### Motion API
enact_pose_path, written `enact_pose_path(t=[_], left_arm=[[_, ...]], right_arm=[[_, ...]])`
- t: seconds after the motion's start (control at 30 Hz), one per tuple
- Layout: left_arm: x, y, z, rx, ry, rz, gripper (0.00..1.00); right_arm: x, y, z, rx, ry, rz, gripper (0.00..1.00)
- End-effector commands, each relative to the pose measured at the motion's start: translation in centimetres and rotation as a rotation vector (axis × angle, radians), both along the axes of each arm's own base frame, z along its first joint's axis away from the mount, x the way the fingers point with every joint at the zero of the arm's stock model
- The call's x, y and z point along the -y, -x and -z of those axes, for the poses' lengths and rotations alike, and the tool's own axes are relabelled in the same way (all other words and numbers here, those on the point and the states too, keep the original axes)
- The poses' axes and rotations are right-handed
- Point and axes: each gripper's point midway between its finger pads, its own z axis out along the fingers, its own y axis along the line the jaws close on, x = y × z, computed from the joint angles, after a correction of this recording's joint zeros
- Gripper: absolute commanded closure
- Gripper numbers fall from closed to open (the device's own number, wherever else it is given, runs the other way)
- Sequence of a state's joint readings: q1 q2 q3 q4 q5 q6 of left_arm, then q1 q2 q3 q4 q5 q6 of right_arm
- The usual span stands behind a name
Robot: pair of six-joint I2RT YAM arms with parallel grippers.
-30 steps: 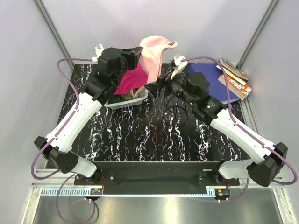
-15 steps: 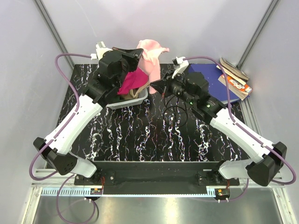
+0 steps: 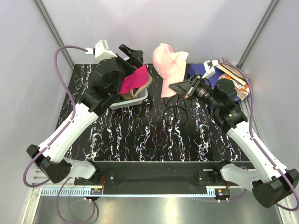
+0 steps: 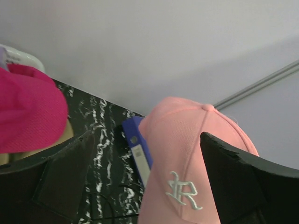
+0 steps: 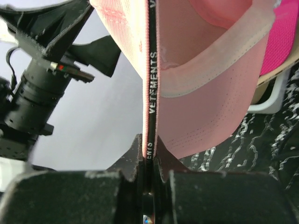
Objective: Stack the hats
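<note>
One light pink hat [image 3: 170, 65] hangs pinched in the right pincer [image 5: 148, 154], the left pincer [image 3: 132, 52] gaping nearby.

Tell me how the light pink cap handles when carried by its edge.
Likely floppy: the light pink cap hangs bent from the right gripper, pinched at its edge. Probably light, since that pinch holds it aloft. Its crown looks domed, so not wholly limp.

Black marbled table [image 3: 140, 135] — white veining. Grey mesh basket [image 3: 134, 101] at rear left. Blue binder [image 4: 137, 145] at rear right — printed booklets [image 3: 232, 70] on top of it. Thin black wire loop [image 3: 176, 110] lies mid-table.
</note>
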State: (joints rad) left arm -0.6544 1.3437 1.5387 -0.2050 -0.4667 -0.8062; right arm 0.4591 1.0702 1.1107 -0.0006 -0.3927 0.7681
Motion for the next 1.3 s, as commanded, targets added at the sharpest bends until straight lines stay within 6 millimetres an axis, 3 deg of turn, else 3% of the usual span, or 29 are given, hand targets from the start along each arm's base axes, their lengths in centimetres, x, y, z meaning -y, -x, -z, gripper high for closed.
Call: enact_pose_path(t=[0.0, 0.17, 0.57, 0.83, 1.27], left_arm=[[-4.3, 1.0, -3.7, 0.147, -0.135, -0.139, 0.01], [-5.7, 0.8, -2.6, 0.150, -0.324, -0.179, 0.01], [-8.2, 1.0, 1.1, 0.107, -0.424, -0.200, 0.01], [-8.3, 0.1, 2.8, 0.081, -0.458, -0.197, 0.01], [-7.6, -0.8, 3.9, 0.070, -0.467, -0.178, 0.01]], right_arm=[[1.0, 1.5, -3.0, -0.048, -0.222, -0.045, 1.00], [1.8, 1.7, -0.7, -0.166, -0.371, -0.045, 1.00], [3.6, 1.8, 3.6, -0.315, -0.540, 0.017, 1.00], [5.6, 3.3, 6.9, -0.393, -0.596, 0.106, 1.00], [6.2, 3.6, 13.0, -0.606, -0.656, 0.169, 1.00]])
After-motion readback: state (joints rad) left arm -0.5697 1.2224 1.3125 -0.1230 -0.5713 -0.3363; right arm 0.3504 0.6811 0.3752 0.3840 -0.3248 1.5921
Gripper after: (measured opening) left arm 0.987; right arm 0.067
